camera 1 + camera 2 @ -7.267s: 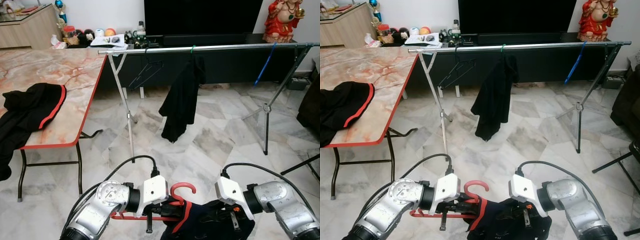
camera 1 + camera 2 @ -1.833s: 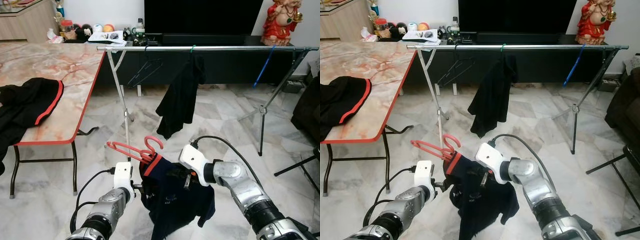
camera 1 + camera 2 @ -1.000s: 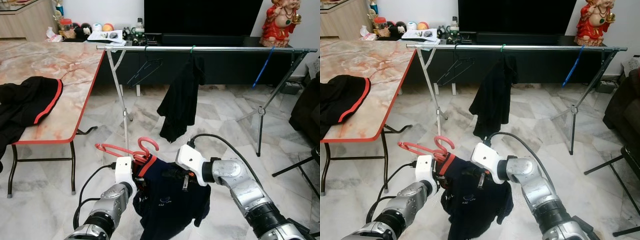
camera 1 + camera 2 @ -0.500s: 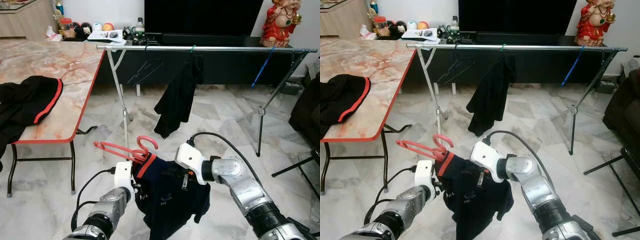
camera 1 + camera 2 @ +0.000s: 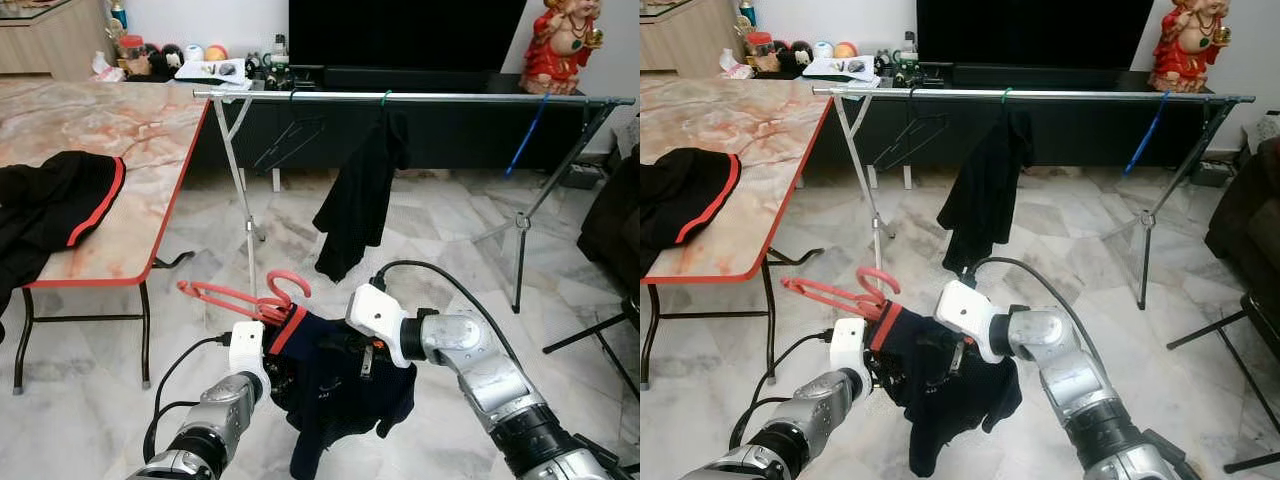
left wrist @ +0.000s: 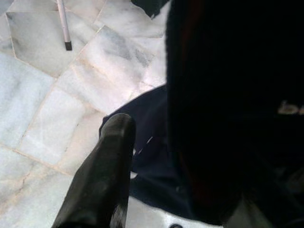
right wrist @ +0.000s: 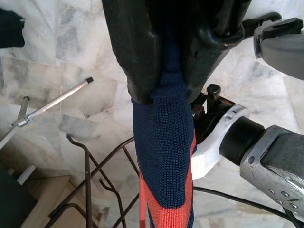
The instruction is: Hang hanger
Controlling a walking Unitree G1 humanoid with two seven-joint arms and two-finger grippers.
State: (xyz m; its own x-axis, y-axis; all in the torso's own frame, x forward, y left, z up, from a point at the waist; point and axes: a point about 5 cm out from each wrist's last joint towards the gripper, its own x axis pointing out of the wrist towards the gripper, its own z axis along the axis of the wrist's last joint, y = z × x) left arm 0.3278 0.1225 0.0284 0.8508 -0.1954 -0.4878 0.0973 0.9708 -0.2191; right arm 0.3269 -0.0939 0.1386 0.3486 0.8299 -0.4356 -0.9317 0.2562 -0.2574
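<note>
The red hanger [image 5: 245, 298] sits low in front of the robot, above the marble floor [image 5: 440, 250], carrying a navy shirt with a red collar [image 5: 335, 385] that droops beneath it. The left gripper [image 5: 272, 372] is at the garment just under the hanger, but whether its fingers are clenched cannot be told. The right gripper [image 7: 164, 90] is pinched tight on a fold of the navy shirt, as its wrist view shows. To the left stands a marble-topped table [image 5: 120, 150] with a black garment [image 5: 50, 215] on it. Farther off runs the metal clothes rail [image 5: 420, 97], with an empty dark hanger [image 5: 290, 140], a black garment on a green hanger [image 5: 360, 195] and a blue hanger [image 5: 527, 130].
</note>
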